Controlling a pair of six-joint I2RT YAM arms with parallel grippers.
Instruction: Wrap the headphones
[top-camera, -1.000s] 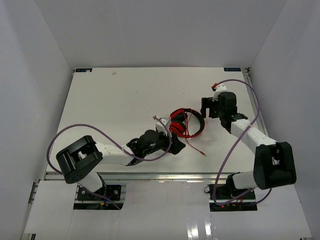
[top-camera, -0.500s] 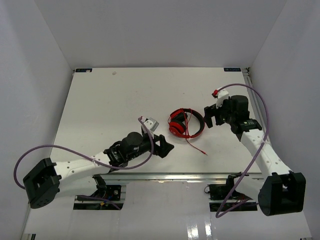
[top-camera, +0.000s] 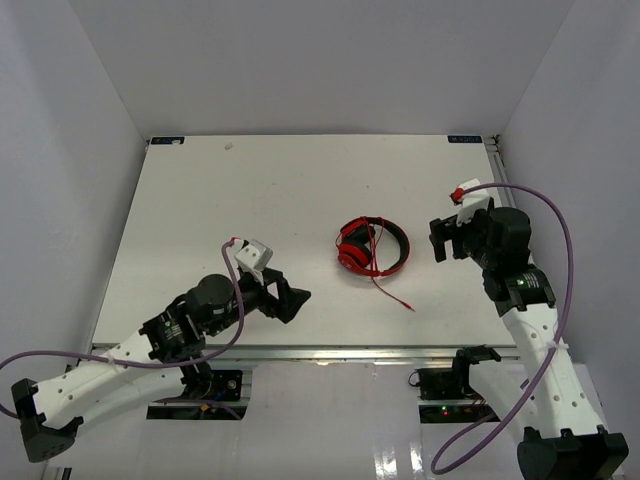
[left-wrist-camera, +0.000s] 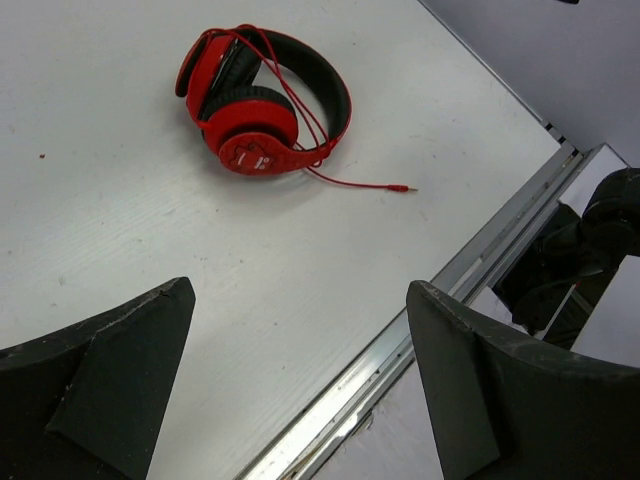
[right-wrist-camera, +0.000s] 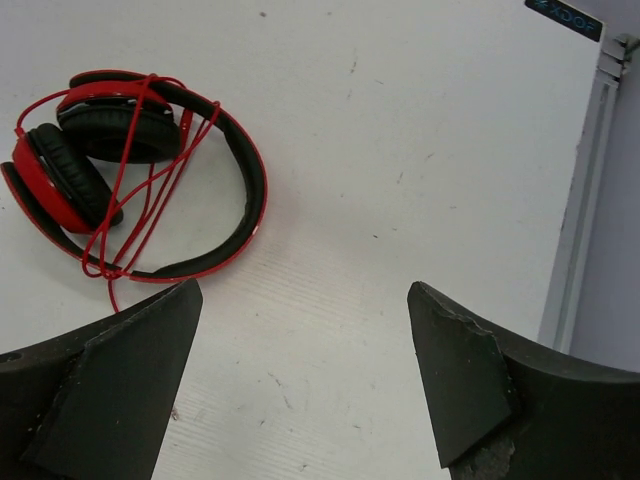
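Both grippers are wide open and hold nothing. The left gripper (top-camera: 288, 300) hangs high over the near part of the table (top-camera: 230, 190), with its two fingers (left-wrist-camera: 120, 370) spread far apart. They are black, thick and shaped like wedges, with a rough, dull look. The right gripper (top-camera: 441, 240) is up near the right side of the table. Its black fingers (right-wrist-camera: 110, 380) are spread the same way, and the edge of one looks a bit chipped.

The headphones (top-camera: 372, 248) lie flat on the table, a little right of the middle. They are between the two grippers, about midway. Nothing touches them. The two round earcups (left-wrist-camera: 250, 135) sit close together at one end, tucked inside the curve of the headband (right-wrist-camera: 245, 190). The outside of the cups is shiny red plastic. The pads are soft and black, and so is the inside of the band.

The thin red cable (right-wrist-camera: 135, 170) goes over the cups and the band in a few loose loops. One loose end (left-wrist-camera: 350, 183) trails off on the table toward the near edge and stops at a small metal plug (left-wrist-camera: 403, 188).

The table is white, flat and dull, with a few tiny dark specks. A silver metal rail (left-wrist-camera: 480, 270) runs along its near edge. Thick purple cables (top-camera: 560, 250) curl along both white arms.
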